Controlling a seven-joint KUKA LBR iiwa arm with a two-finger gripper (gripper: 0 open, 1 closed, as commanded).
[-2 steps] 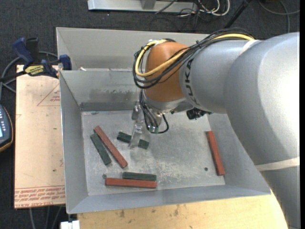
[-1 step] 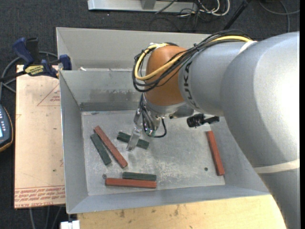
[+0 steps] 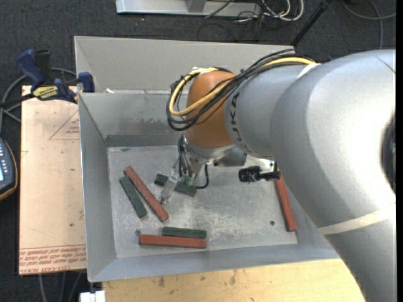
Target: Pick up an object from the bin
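Near the middle of the bin (image 3: 94,181), seen from the overhead camera, my gripper (image 3: 170,191) hangs low, just right of a long red-brown stick (image 3: 145,193) lying diagonally on the floor. A dark green stick (image 3: 133,197) lies alongside it on the left. Whether the gripper is spread or closed, I cannot tell. A second red stick (image 3: 172,241) lies by the front wall.

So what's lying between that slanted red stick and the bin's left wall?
A dark green stick, lying alongside the red stick; in the camera view, nothing else lies between it and the wall.
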